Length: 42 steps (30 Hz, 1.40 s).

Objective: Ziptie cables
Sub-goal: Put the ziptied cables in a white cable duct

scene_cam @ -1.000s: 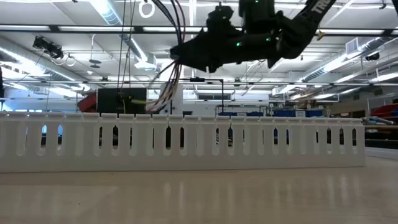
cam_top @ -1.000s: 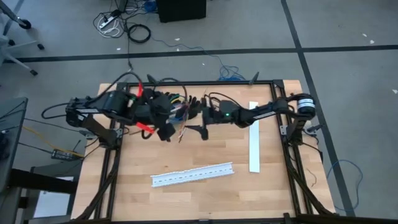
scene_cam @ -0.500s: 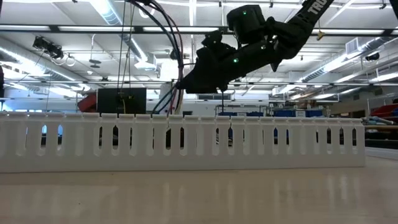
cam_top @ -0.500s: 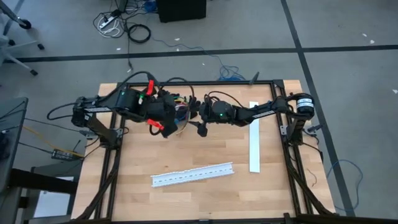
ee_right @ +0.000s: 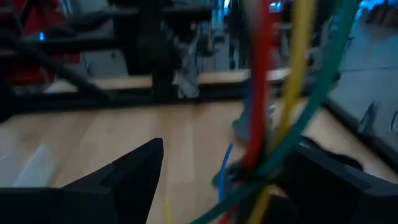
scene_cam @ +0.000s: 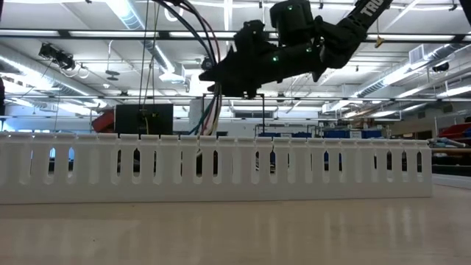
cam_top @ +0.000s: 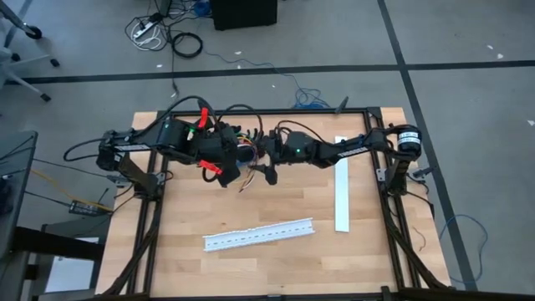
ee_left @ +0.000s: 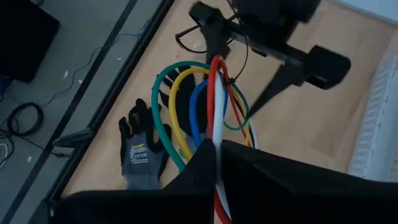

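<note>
The cables (ee_left: pixel 199 99) are a looped bundle of green, yellow, blue, red and white wires, held above the far middle of the table (cam_top: pixel 242 153). My left gripper (ee_left: pixel 216 152) is shut on them and reaches in from the table's left (cam_top: pixel 227 157). My right gripper (ee_right: pixel 227 155) is open and comes from the right (cam_top: pixel 263 161). Its fingers stand on either side of the bundle (ee_right: pixel 273 118). In the low view the right gripper (scene_cam: pixel 221 73) hovers high, and the cables' loose ends (scene_cam: pixel 210 110) hang below it. My left gripper pinches the cable bundle between its two fingers just below the loop (ee_left: pixel 214 140), several wires together. The loop stands out beyond the fingertips, lifted clear of the table. My right gripper: the wires run close to one finger (ee_right: pixel 323 180), and I cannot tell whether they touch.
A white slotted strip (cam_top: pixel 259 234) lies across the near middle of the table and fills the foreground of the low view (scene_cam: pixel 221 165). A second strip (cam_top: pixel 341 184) lies along the right side. A black work glove (ee_left: pixel 140 149) rests by the far edge.
My left gripper has moved a little toward the right and far side with the cables. My right gripper has moved left toward the bundle, tipping down and then levelling again. The hanging cable ends have swung with them.
</note>
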Each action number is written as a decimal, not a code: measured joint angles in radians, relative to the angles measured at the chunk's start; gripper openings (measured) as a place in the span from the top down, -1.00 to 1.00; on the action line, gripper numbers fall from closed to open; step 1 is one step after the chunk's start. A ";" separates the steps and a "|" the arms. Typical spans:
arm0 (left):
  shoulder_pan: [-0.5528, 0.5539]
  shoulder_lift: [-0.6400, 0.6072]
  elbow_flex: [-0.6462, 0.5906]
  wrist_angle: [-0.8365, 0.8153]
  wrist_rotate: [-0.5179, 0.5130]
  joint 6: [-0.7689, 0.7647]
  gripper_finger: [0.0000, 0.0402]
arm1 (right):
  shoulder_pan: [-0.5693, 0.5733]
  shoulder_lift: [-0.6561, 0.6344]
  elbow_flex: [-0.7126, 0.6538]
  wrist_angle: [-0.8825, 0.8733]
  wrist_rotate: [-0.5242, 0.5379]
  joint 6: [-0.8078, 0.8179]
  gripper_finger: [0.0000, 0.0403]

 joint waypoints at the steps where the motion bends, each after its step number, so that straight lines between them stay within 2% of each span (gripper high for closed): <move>1: 0.000 0.000 0.000 -0.001 0.000 0.000 1.00 | 0.005 0.001 0.000 -0.024 0.001 -0.004 -0.53; 7: 0.000 0.000 0.000 0.000 0.000 0.000 1.00 | 0.027 0.003 -0.002 -0.102 0.104 -0.053 -0.53; 13: 0.000 0.000 0.001 -0.002 0.000 -0.001 1.00 | 0.020 0.003 -0.001 -0.090 0.136 -0.054 -0.52; 16: 0.000 0.000 0.020 0.002 0.000 0.002 1.00 | 0.014 0.003 -0.001 -0.088 0.175 -0.032 -0.44; 18: 0.000 0.000 0.032 0.004 0.000 0.003 1.00 | 0.013 0.003 -0.001 -0.088 0.179 -0.030 -0.30; 20: 0.000 0.000 0.047 0.012 -0.001 0.005 1.00 | 0.014 0.003 -0.001 -0.089 0.177 -0.030 -0.05; 25: -0.021 0.000 0.084 0.024 0.001 0.003 1.00 | 0.020 0.000 -0.001 -0.108 0.172 -0.033 0.82; 27: -0.044 0.000 0.085 0.013 0.003 -0.016 1.00 | 0.034 -0.020 0.002 -0.157 0.171 -0.042 0.91; 30: -0.094 0.000 0.084 -0.010 0.001 -0.043 1.00 | 0.073 -0.089 0.059 -0.391 0.190 -0.088 0.94; 36: -0.181 0.001 0.084 0.009 0.000 -0.054 1.00 | 0.199 -0.221 0.280 -1.012 0.380 -0.182 0.96; 39: -0.207 0.001 0.084 0.065 0.000 -0.046 1.00 | 0.263 -0.273 0.448 -1.324 0.461 -0.179 0.97; 42: -0.238 0.028 0.084 0.102 -0.001 -0.019 1.00 | 0.326 -0.299 0.607 -1.629 0.490 -0.090 0.97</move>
